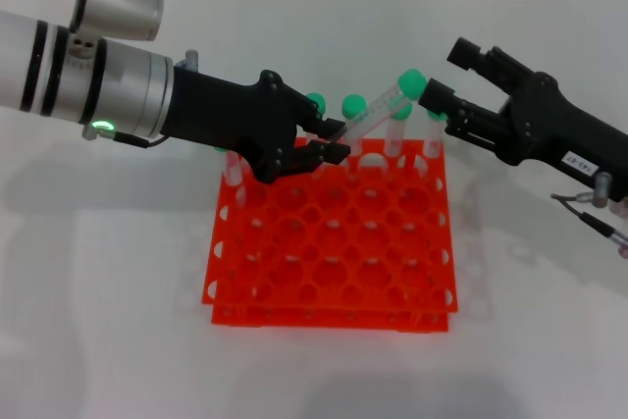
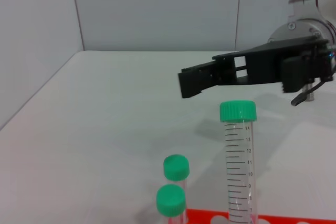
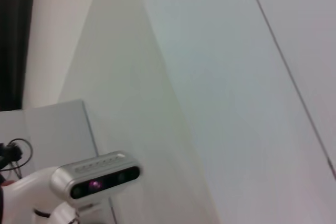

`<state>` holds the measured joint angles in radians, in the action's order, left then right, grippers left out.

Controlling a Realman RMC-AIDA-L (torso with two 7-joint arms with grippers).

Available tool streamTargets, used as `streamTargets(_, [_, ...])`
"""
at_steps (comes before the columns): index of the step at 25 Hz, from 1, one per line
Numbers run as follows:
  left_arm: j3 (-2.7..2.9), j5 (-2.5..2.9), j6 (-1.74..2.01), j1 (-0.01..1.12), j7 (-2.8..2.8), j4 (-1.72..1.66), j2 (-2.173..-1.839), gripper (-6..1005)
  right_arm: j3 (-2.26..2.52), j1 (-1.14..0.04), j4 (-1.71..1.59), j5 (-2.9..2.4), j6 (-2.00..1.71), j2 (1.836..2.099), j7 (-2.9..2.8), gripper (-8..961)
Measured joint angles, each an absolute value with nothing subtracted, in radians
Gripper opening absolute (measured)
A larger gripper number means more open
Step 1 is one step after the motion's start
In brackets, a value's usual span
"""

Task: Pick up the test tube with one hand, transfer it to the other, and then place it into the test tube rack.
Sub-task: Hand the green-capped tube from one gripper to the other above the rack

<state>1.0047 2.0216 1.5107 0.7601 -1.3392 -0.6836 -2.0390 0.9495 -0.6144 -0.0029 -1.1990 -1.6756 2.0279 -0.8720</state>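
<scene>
While held: the test tube [image 1: 378, 117] tilts above the test tube rack [image 1: 334, 242], green cap toward 2 o'clock.
Left hand [image 1: 329, 141]: pinching the tube's lower end.
Right hand [image 1: 432, 105]: fingers spread, tips just beside the cap.
Rack: on the white worktop [image 1: 108, 282]; capped tubes along its 12 o'clock edge.
</scene>
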Motion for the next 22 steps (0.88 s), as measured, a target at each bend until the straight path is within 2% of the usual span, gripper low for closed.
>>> streamTargets(9, [1.005, 2.022, 1.511, 0.761, -1.336, -0.730, -2.068, 216, 0.942, -0.633, 0.060, -1.184, -1.673, 2.028, -0.788, 868])
streamTargets(22, [1.005, 2.022, 1.496, 0.761, -1.344, -0.732, -2.074, 220, 0.933, -0.628, 0.072, -1.184, -1.693, 2.028, -0.770, 869])
